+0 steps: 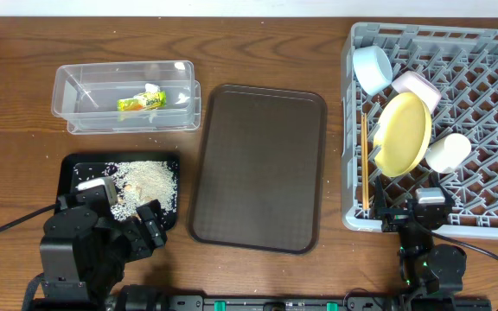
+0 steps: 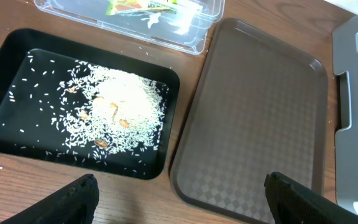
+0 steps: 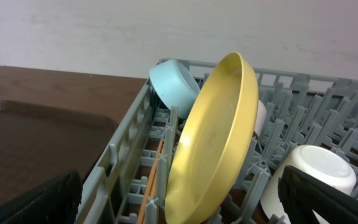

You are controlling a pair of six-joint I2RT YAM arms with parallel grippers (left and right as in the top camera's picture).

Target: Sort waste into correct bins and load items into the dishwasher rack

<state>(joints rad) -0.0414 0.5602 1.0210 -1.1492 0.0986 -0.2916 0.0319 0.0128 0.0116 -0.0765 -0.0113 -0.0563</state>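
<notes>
The grey dishwasher rack (image 1: 491,186) at the right holds the yellow plate (image 1: 403,134) on edge, the light blue bowl (image 1: 373,69), the white bowl (image 1: 416,86), the white cup (image 1: 449,152) and the chopsticks (image 1: 364,164). The clear container (image 1: 85,86) holds the snack wrapper (image 1: 142,102) and a white scrap (image 1: 182,101). The black tray (image 1: 85,164) holds rice (image 1: 145,181). My left gripper (image 2: 185,202) is open and empty above the table at the black tray's front right corner. My right gripper (image 3: 182,205) is open and empty at the rack's near edge, facing the plate (image 3: 213,149).
The dark brown serving tray (image 1: 258,164) lies between the black tray and the rack, with nothing on it. A few rice grains are scattered on the wooden table near the clear container. Both arm bases stand at the table's front edge.
</notes>
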